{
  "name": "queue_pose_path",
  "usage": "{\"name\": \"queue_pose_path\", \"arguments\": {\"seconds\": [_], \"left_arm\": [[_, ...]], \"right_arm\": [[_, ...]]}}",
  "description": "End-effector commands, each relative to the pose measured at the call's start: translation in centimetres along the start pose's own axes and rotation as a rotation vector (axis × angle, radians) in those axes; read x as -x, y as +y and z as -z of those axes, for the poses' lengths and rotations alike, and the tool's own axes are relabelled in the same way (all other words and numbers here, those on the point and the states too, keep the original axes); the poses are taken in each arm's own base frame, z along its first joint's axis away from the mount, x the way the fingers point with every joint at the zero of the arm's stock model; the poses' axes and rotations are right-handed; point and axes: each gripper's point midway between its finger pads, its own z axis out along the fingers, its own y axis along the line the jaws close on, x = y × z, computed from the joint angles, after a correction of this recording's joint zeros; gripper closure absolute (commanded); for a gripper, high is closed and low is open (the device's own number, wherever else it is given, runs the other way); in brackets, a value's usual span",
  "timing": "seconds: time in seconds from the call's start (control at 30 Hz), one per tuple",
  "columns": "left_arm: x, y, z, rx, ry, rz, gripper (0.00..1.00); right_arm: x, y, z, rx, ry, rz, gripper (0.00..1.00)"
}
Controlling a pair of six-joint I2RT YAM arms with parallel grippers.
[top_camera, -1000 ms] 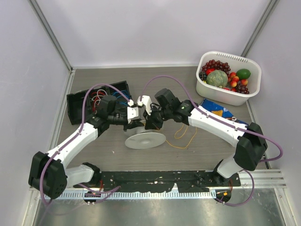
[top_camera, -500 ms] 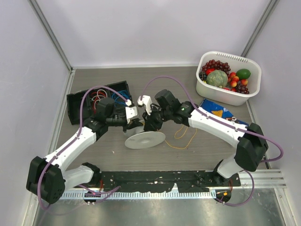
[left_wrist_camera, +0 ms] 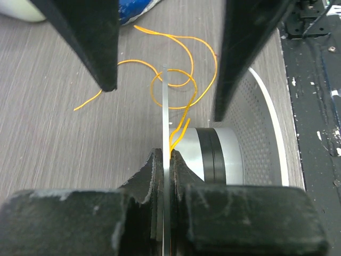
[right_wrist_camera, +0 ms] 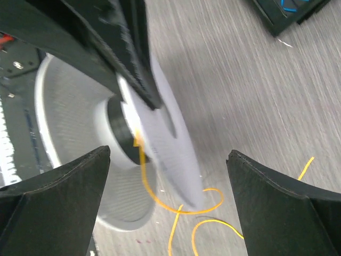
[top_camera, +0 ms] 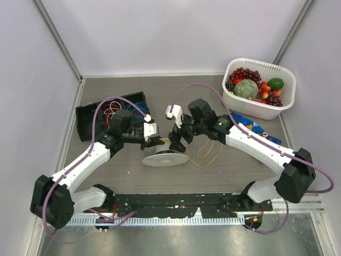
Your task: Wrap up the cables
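A white plastic spool [top_camera: 165, 158] is held in the air between the two arms. My left gripper [left_wrist_camera: 166, 154] is shut on the thin edge of its upper flange [left_wrist_camera: 166, 106], with the hub [left_wrist_camera: 213, 154] just to the right. The yellow-orange cable [left_wrist_camera: 178, 80] runs out from the hub and lies in loose loops on the table [top_camera: 209, 152]. My right gripper [right_wrist_camera: 170, 192] stands wide open around the flange [right_wrist_camera: 160, 144], touching nothing, and the cable [right_wrist_camera: 160, 198] passes between its fingers. Seen from above, the left gripper [top_camera: 156, 140] and right gripper [top_camera: 177, 140] face each other over the spool.
A black box [top_camera: 109, 114] with blue and red-and-white wire coils sits at the back left. At the back right stands a white tub of fruit [top_camera: 259, 88], with a blue packet [top_camera: 248, 127] under the right arm. A black rail [top_camera: 176, 202] lines the near edge.
My right gripper went from shut to wide open and drew back slightly to the right. The left gripper kept its hold on the flange.
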Motion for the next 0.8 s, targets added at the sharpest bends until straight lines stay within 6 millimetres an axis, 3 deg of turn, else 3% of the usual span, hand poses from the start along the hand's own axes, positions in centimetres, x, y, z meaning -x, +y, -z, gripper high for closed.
{"name": "queue_pose_path", "arguments": {"seconds": [0.0, 0.17, 0.43, 0.77], "left_arm": [[1.6, -0.6, -0.3, -0.064, -0.048, -0.072, 1.0], [1.7, -0.5, -0.3, -0.068, -0.048, -0.085, 1.0], [1.9, -0.4, -0.4, -0.075, -0.049, -0.09, 1.0], [2.0, -0.2, -0.4, -0.066, -0.056, -0.08, 1.0]], "right_arm": [[0.0, -1.7, -0.1, -0.062, -0.041, 0.16, 0.04], [0.8, -2.1, -1.0, -0.054, -0.085, 0.219, 0.12], [2.3, -0.5, -1.0, 0.04, -0.133, 0.241, 0.2], [1.4, 0.2, -1.4, 0.099, -0.101, 0.241, 0.23]]}}
